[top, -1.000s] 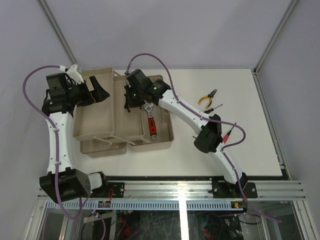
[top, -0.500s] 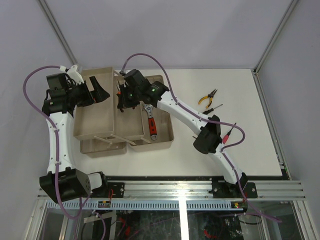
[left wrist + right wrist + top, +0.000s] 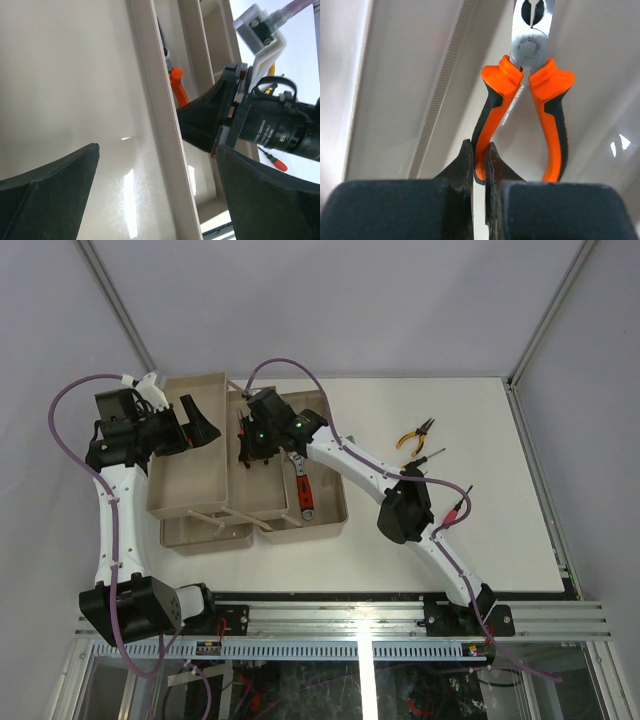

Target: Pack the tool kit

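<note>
The tool kit's beige trays [image 3: 178,502] lie open at the table's left. My right gripper [image 3: 246,443] is shut on one handle of the orange-and-black pliers [image 3: 530,85] and holds them nearly flat, nose toward the back, over the middle tray [image 3: 262,502]; in the right wrist view the gripper [image 3: 479,150] pinches the left handle. A red-handled wrench [image 3: 300,485] lies in the right tray. My left gripper [image 3: 195,425] is open and empty over the left tray; its wide-apart fingers [image 3: 50,190] frame the ribbed tray wall [image 3: 160,115].
Yellow-handled pliers [image 3: 413,437] and a small screwdriver [image 3: 430,455] lie on the white table right of the trays. A red screwdriver [image 3: 458,506] lies by the right arm's elbow. The right gripper's body [image 3: 210,125] shows close by in the left wrist view.
My right gripper has moved slightly left and down with the orange pliers, over the middle tray. The left arm has barely moved.
</note>
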Controlling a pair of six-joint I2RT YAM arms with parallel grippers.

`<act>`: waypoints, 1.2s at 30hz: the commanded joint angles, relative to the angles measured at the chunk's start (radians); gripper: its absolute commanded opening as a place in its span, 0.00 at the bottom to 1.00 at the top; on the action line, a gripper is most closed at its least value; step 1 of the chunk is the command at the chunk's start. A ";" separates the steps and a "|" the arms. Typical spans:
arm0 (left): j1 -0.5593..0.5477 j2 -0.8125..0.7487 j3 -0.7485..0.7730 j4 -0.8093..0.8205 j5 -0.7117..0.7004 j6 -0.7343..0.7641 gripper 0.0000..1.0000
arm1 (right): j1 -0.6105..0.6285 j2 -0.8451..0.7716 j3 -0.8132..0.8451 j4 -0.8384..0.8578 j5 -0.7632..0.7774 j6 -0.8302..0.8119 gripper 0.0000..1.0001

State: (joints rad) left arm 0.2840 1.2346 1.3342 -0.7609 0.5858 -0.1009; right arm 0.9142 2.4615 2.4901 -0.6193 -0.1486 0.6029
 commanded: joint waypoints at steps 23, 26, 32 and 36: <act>0.003 -0.004 -0.014 0.029 0.018 0.007 1.00 | -0.084 -0.146 -0.020 0.097 0.135 -0.074 0.61; 0.004 0.001 -0.011 0.030 0.019 0.007 1.00 | -0.111 -0.243 -0.042 0.100 0.226 -0.118 0.64; 0.004 0.012 0.001 0.029 0.027 0.007 1.00 | -0.325 -0.373 -0.086 0.011 0.413 -0.143 0.64; 0.004 0.015 0.005 0.030 0.034 0.006 1.00 | -0.524 -0.309 -0.013 -0.234 0.474 -0.091 0.63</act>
State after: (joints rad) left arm 0.2840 1.2434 1.3285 -0.7609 0.5919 -0.1005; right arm 0.5861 2.1315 2.4134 -0.6201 0.1745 0.4854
